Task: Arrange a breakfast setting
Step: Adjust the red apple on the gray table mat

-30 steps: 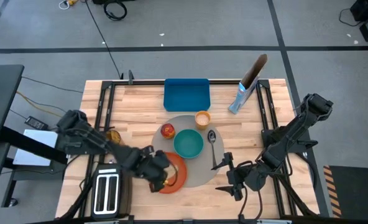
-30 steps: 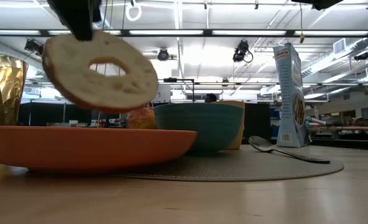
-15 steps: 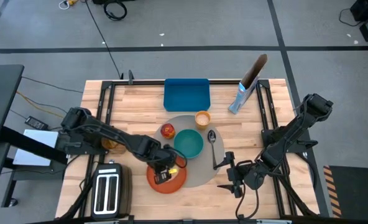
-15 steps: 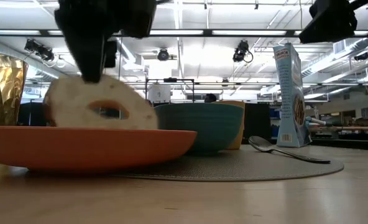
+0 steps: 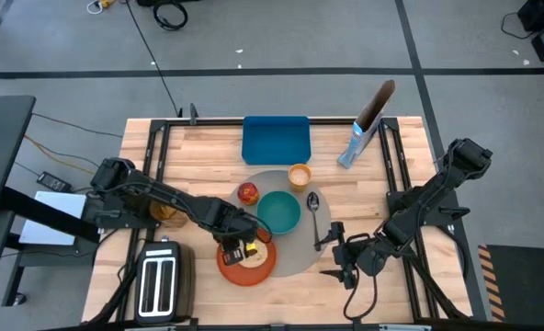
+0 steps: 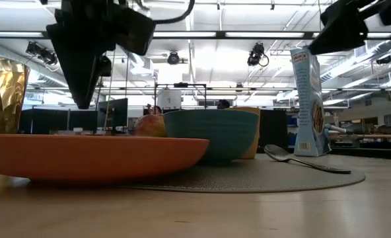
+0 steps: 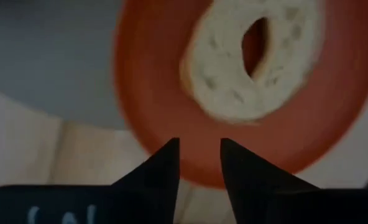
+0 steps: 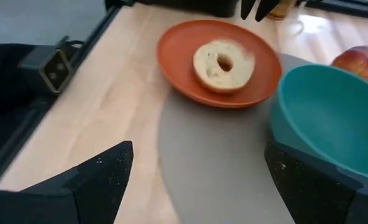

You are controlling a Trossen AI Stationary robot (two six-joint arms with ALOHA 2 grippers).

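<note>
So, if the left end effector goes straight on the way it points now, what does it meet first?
Most likely the orange plate. The left end effector points down at the plate's rim, with the round bread lying flat just beyond its fingertips. Depth is unclear, so it might touch the bread's edge instead.

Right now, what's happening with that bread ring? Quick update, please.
Round bread flat on orange plate. Left gripper empty above it; right gripper open, waiting. Nothing blocking.

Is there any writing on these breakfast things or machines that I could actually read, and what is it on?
Cereal box: print at the top and a barcode low on its side, too small to read.
Toaster: no legible marking.
Left wrist view: pale marks at the bottom edge, on the left arm's own body, cut off and blurred.
Nothing else carries readable text.
</note>
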